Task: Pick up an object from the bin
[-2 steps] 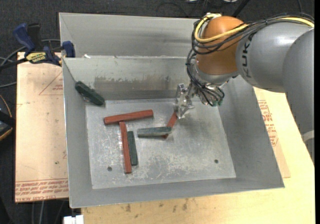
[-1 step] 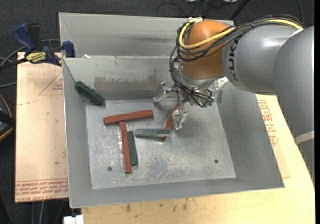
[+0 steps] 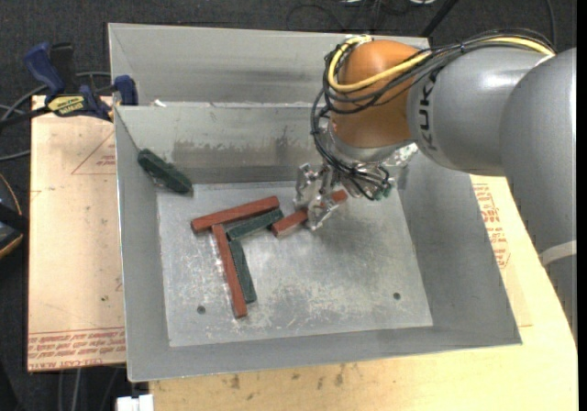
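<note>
My gripper (image 3: 316, 201) is low in the bin, right of the middle and near the back wall. It is down over a short red-brown bar (image 3: 288, 224) that lies slanted on the bin floor. The bar's left end sticks out to the lower left of the gripper, and a bit of red-brown shows on the gripper's right side. Just left of that bar, a dark green bar (image 3: 256, 224) lies against a long red-brown bar (image 3: 234, 214).
Two more bars, one red-brown (image 3: 229, 273) and one dark green (image 3: 242, 270), run side by side from the long bars towards the front. A dark green oblong piece (image 3: 165, 172) lies in the back left corner. The arm's orange cover and cables hang above the gripper.
</note>
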`<state>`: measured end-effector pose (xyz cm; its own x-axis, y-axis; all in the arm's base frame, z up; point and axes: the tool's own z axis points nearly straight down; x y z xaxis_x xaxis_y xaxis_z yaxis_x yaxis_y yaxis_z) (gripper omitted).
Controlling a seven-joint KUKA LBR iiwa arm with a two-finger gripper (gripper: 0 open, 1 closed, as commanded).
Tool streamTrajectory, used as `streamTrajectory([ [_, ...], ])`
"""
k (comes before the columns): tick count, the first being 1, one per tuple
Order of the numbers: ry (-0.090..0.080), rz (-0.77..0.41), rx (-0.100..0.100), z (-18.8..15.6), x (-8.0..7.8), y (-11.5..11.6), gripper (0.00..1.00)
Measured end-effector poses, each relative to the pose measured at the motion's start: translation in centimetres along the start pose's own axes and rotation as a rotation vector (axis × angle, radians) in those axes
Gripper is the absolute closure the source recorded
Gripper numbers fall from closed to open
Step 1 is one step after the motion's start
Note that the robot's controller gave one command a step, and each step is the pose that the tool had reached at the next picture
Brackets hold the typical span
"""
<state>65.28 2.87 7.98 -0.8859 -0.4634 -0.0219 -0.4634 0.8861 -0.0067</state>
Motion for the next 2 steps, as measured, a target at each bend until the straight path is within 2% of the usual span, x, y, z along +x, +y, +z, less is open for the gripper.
streamTrajectory([
  [1,0.0,0.0,0.0,0.0,0.0,0.0,1.0],
  [2,0.012,-0.014,-0.004,-16.5,-1.1,0.7,1.0],
])
